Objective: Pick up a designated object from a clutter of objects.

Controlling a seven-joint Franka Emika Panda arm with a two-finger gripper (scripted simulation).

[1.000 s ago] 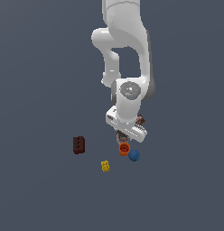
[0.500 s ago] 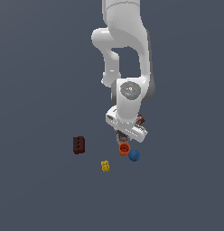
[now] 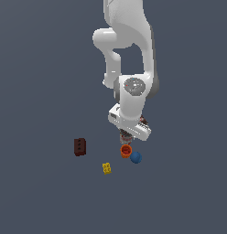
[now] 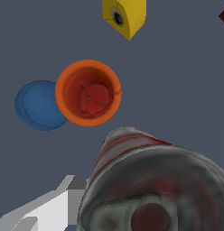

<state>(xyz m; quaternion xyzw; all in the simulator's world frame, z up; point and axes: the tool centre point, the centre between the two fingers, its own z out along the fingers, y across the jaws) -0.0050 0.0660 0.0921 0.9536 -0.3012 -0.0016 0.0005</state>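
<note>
The can [image 4: 150,189] fills the wrist view right under the gripper [image 3: 126,135], its grey top and red-and-white side very close to the camera. One pale finger [image 4: 46,207] shows beside it, but whether the jaws are clamped on it cannot be told. Just beside sit the orange cup [image 4: 88,92] and the blue ball [image 4: 36,105] — touching — with the yellow brick [image 4: 124,16] farther off. The approach looks done; lifting the can clear remains.
</note>
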